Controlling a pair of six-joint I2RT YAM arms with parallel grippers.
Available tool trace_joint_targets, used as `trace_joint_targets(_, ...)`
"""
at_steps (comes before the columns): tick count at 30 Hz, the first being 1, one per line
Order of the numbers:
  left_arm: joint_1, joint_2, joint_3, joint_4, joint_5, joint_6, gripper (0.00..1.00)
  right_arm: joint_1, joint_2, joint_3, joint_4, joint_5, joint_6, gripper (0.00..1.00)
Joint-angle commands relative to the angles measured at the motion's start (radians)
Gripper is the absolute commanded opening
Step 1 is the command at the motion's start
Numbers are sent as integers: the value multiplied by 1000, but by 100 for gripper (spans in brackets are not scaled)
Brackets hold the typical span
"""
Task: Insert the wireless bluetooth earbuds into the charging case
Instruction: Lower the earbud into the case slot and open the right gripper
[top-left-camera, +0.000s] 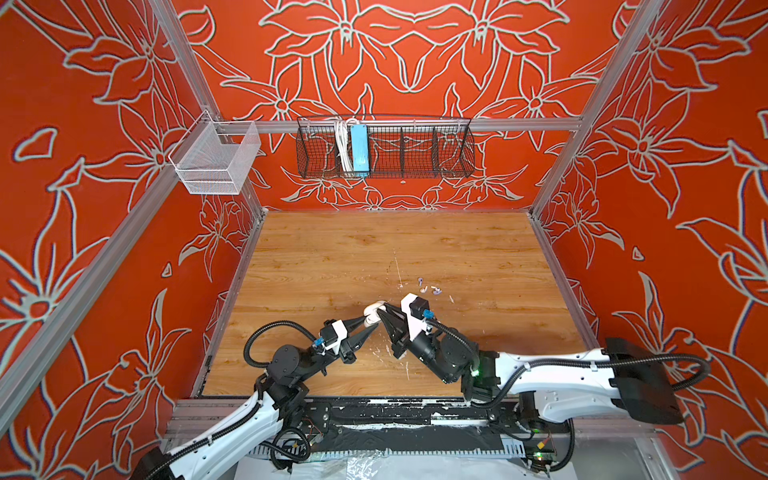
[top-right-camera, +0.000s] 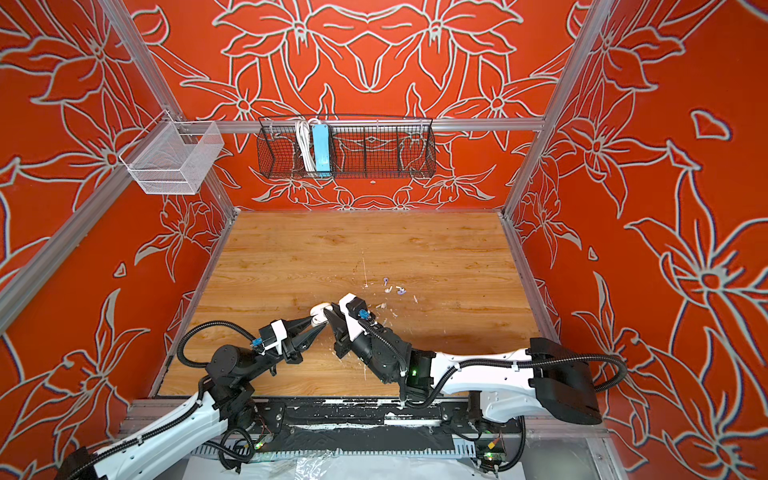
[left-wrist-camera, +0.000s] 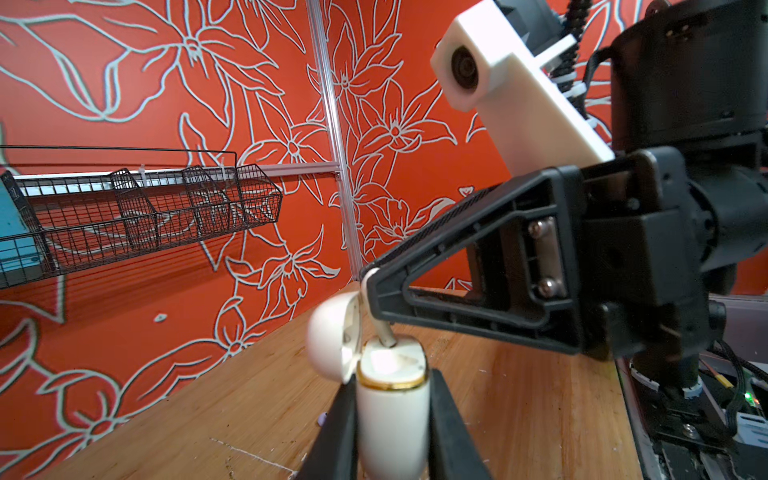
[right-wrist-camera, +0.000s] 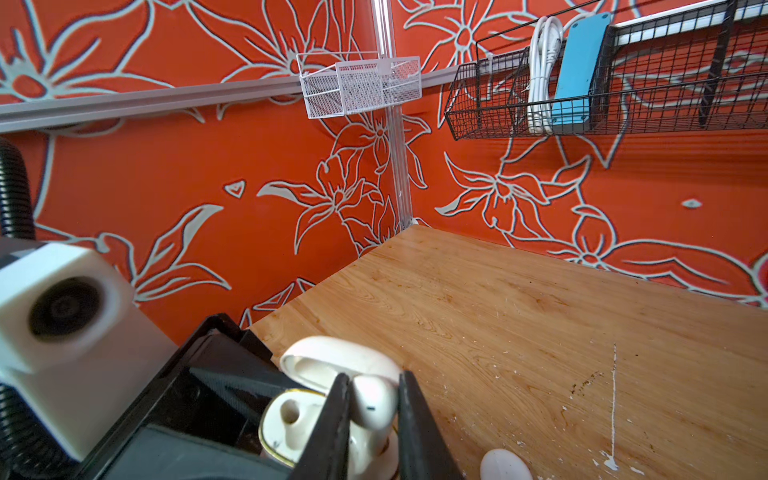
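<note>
Nearest the front edge of the desk (top-left-camera: 332, 257), we find the two pincers meeting tip to tip.

The left pincer (top-left-camera: 371, 322) is closed on the charging case (left-wrist-camera: 392, 419). Its two black fingers (left-wrist-camera: 343, 432) clamp the white body from both sides, and the gold-rimmed opening faces the right pincer. The lid (left-wrist-camera: 332, 340) is hinged back and stands open beside the body. We cannot tell whether the case touches the desk.

The right pincer (right-wrist-camera: 374, 380) is closed to a narrow gap on one white earbud (right-wrist-camera: 372, 405), gripping its head between both fingers. The stem (left-wrist-camera: 386, 334) points down and its end enters the top face of the case, while the head sits above the rim. The neighbouring socket (right-wrist-camera: 289, 411) shows as an open hole.

Just beyond the pincers, in both top views, loose earbuds (top-left-camera: 435, 290) lie scattered on the desk. Some are lavender and some cream, and all lie apart from the case. White flecks (right-wrist-camera: 609, 462) mark the wood nearby.

On the back wall hangs a black wire basket (top-left-camera: 415, 153). Toward its left end it holds a blue power strip (top-left-camera: 359, 151) beside a coiled white cord (top-left-camera: 343, 149). A white mesh basket (top-left-camera: 216, 162) hangs at the rear left corner.
</note>
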Motion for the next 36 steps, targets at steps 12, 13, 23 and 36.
trace_joint_targets(12, -11, -33, 13, 53, -26, -8, 0, 67, 79, -43, 127, 167, -83, 0)
trace_joint_targets(13, -11, -37, 11, 53, -30, -8, 0, 67, 81, -43, 129, 166, -78, 0)
trace_joint_targets(23, -11, -48, 3, 54, -47, -10, 0, 72, 86, -44, 143, 101, -21, 0)
trace_joint_targets(36, -11, -66, -13, 71, -67, -16, 0, 74, 130, -85, 288, 48, 87, 0)
